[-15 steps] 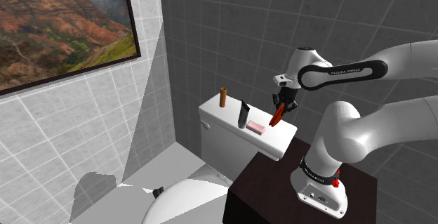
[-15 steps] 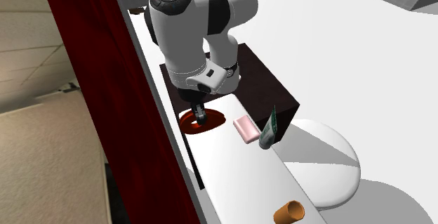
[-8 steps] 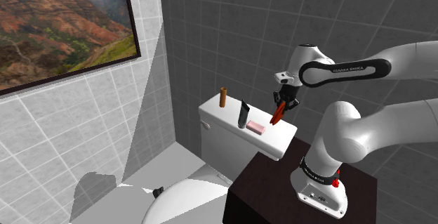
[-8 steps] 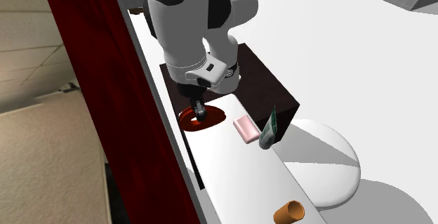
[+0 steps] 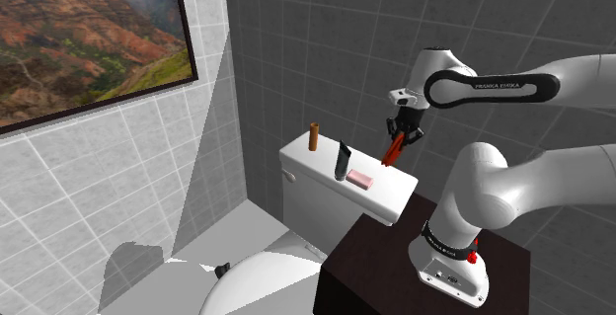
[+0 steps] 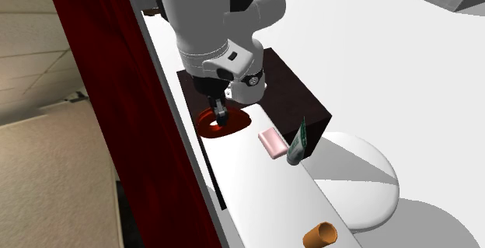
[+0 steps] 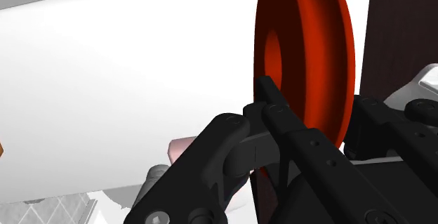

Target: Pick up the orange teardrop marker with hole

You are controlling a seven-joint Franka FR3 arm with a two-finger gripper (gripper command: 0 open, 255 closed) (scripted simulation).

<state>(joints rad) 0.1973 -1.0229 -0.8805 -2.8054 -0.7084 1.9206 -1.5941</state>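
The orange-red teardrop marker (image 5: 394, 149) with a round hole hangs in the air above the near end of the white toilet tank lid (image 5: 318, 161). My black gripper (image 5: 399, 135) is shut on it and the marker's tip points down. In the second exterior view the gripper (image 6: 221, 113) clasps the marker (image 6: 211, 127) over the lid's (image 6: 256, 184) end beside the stand. The wrist view has the marker (image 7: 312, 43) at a slant between my fingers (image 7: 270, 110), with its hole plain to see.
On the lid stand a pink soap bar (image 5: 359, 178), a dark tube (image 5: 343, 161) and a brown cylinder (image 5: 314, 135). The dark stand (image 5: 395, 264) is below the arm. A tiled wall rises behind the tank, and the toilet bowl (image 5: 257, 288) lies in front.
My gripper has risen and shifted slightly toward the shoulder view's right, carrying the marker higher above the tank lid. The things on the lid have not moved.
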